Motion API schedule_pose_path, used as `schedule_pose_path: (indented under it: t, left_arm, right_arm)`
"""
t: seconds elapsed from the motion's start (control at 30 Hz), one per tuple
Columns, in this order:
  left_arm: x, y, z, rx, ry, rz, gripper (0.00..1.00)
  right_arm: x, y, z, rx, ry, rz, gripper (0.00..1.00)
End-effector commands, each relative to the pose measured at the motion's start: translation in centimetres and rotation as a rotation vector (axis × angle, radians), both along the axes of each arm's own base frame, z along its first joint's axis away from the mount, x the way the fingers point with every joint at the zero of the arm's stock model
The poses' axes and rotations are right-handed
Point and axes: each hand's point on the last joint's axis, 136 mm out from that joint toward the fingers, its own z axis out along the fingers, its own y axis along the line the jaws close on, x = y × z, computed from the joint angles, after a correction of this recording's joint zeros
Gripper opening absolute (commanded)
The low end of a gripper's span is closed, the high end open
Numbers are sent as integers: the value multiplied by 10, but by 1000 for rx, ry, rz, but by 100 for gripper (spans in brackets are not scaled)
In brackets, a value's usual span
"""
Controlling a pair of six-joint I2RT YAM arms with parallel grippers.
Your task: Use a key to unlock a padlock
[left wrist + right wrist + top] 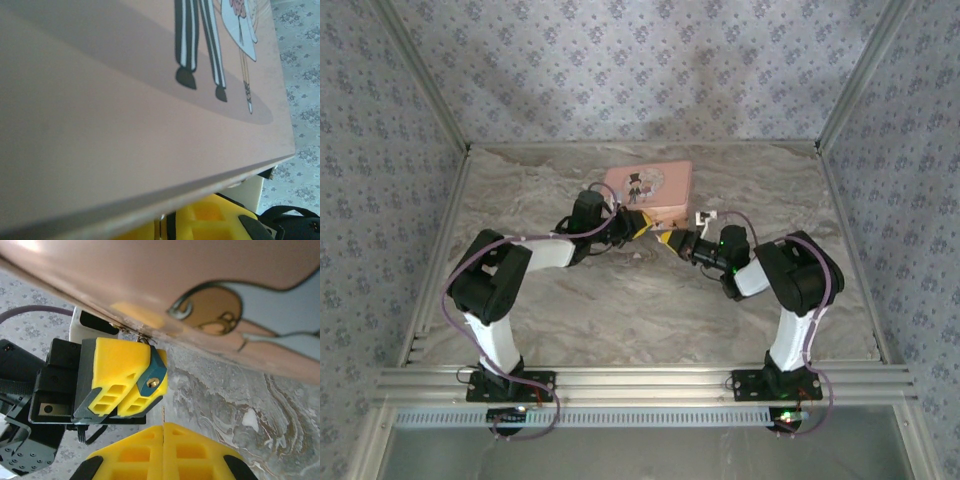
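Observation:
In the right wrist view the tiny teal padlock sits clamped between the yellow fingers of my left gripper, its brass keyhole facing my right gripper. My right gripper is shut on a thin key, whose blade sticks up a short way below the padlock without touching it. In the top view the two grippers meet tip to tip just in front of the pink tin, the right gripper slightly nearer. In the left wrist view the left gripper peeks out under the tin's edge.
The pink tin with the cartoon couple lies close above and behind both grippers, its lower edge almost touching the left fingers. Marble tabletop stretches toward the arm bases. Patterned walls enclose the back and sides.

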Motion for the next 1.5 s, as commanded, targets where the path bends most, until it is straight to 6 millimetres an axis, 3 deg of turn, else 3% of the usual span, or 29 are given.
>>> schedule_pose_path:
  t: [0.0,0.87,1.17,1.47]
  left_arm:
    - [-1,-8,18,-74,-16,-44,0]
    - [-7,-12,22,-128,-29,-64,0]
    - [-11,-18,32,-169,-68,-95,0]
    - [-12,-21,37,-186,-82,-108,0]
  right_arm:
    - [7,6,20,47,-58,-5,0]
    - [24,9,28,95,-28,-36,0]
    - [35,9,12,176,162,-69,0]
    - [38,11,14,215,219,-70,0]
